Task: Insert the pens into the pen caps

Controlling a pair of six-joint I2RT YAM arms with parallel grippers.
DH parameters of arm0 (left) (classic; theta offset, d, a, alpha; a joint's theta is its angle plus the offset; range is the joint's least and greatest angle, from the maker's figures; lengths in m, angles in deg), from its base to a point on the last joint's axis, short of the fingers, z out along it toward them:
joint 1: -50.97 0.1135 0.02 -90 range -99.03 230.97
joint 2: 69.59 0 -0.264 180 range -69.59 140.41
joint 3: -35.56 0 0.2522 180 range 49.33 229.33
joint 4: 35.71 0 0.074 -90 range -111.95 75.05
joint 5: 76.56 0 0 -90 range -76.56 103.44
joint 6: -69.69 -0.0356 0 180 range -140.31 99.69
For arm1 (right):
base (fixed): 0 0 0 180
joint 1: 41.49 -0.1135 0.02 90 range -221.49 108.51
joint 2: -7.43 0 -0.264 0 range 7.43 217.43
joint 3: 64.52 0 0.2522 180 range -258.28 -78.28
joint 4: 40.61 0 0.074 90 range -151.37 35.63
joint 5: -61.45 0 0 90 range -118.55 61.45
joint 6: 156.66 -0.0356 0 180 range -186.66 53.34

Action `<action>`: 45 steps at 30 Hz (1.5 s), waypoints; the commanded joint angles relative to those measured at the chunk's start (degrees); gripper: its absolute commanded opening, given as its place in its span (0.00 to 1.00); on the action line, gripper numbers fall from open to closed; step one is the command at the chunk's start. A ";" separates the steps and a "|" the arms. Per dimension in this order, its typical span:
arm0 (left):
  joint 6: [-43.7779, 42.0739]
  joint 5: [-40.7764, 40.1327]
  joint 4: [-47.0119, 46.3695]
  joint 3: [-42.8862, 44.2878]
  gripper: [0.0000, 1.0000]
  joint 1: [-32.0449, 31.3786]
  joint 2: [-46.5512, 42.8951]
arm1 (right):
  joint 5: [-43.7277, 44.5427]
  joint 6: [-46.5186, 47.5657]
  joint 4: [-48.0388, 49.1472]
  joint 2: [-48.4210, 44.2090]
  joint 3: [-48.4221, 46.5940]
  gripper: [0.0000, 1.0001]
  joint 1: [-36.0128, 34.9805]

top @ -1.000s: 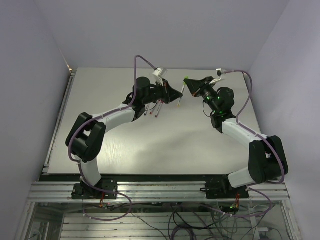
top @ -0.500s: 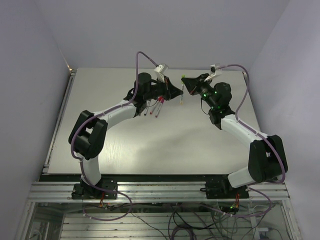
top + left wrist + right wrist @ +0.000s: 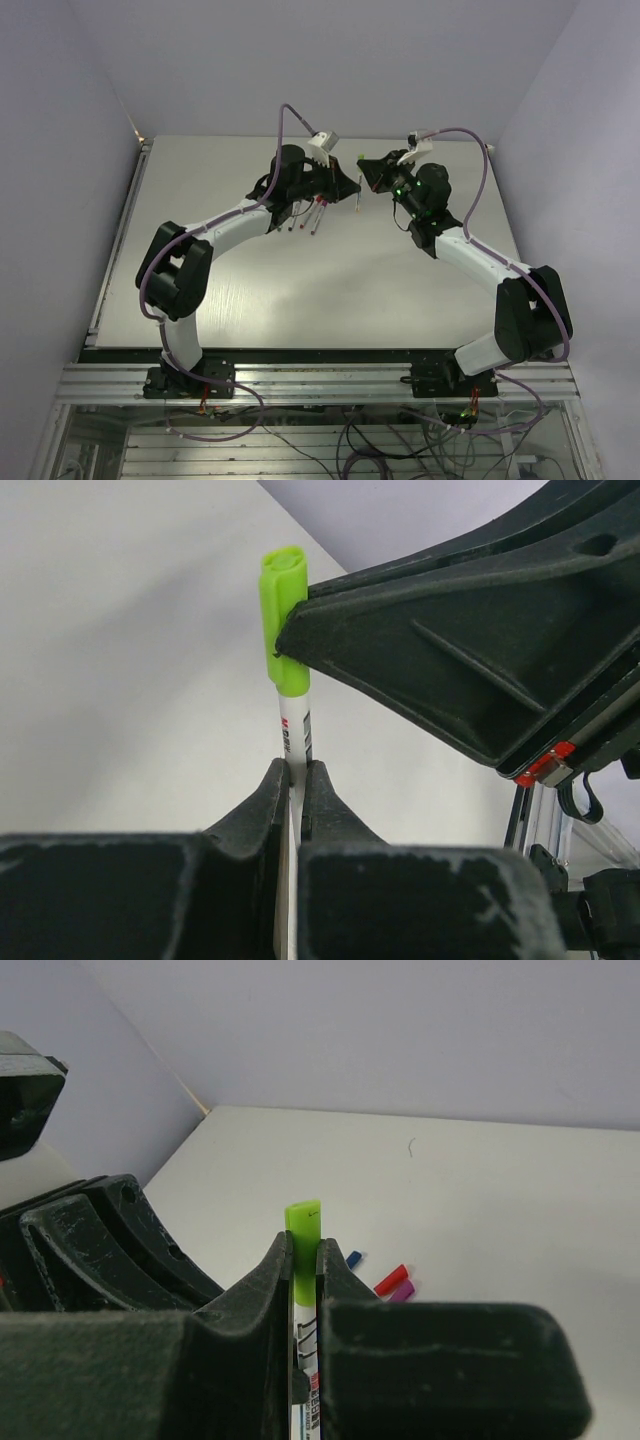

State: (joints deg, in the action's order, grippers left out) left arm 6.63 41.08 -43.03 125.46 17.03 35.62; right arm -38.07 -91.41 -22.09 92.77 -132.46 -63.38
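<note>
My left gripper (image 3: 295, 772) is shut on a white-grey pen (image 3: 294, 728) and holds it upright above the table. A light green pen cap (image 3: 283, 615) sits over the pen's upper end. My right gripper (image 3: 303, 1248) is shut on that light green cap (image 3: 303, 1222), with the pen barrel (image 3: 306, 1385) running down between its fingers. In the top view the two grippers (image 3: 349, 189) (image 3: 367, 174) meet at the back middle of the table, with the pen (image 3: 359, 198) between them. Blue (image 3: 354, 1258), red (image 3: 390, 1279) and purple (image 3: 402, 1291) caps lie on the table.
Several other pens (image 3: 316, 216) lie on the table (image 3: 330, 290) under the left arm's wrist. The back wall stands close to both grippers. The left gripper's black body (image 3: 100, 1255) fills the left of the right wrist view.
Both grippers have moved only slightly and stayed close to each other. The light green cap still sits on the pen's end.
</note>
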 commanded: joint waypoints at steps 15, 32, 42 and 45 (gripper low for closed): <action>-12.57 -6.41 10.59 -3.54 0.07 1.68 -2.91 | 16.37 4.11 7.20 -3.63 -2.32 0.56 -2.28; -11.23 -11.60 24.99 14.81 0.07 1.68 16.93 | 33.49 -0.77 -14.18 -8.35 2.58 0.55 -2.28; -9.86 -13.95 32.48 20.45 0.07 1.69 22.02 | 35.33 -3.38 -17.97 -9.84 4.29 0.54 -2.19; -9.49 -14.10 33.91 20.80 0.08 1.71 22.75 | 35.25 -4.32 -18.58 -9.93 4.63 0.55 -2.21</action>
State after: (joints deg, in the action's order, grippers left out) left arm -3.77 28.25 -12.82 144.00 18.52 57.19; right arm -4.37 -93.77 -39.41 84.14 -128.94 -65.81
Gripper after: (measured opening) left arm 0.097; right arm 0.546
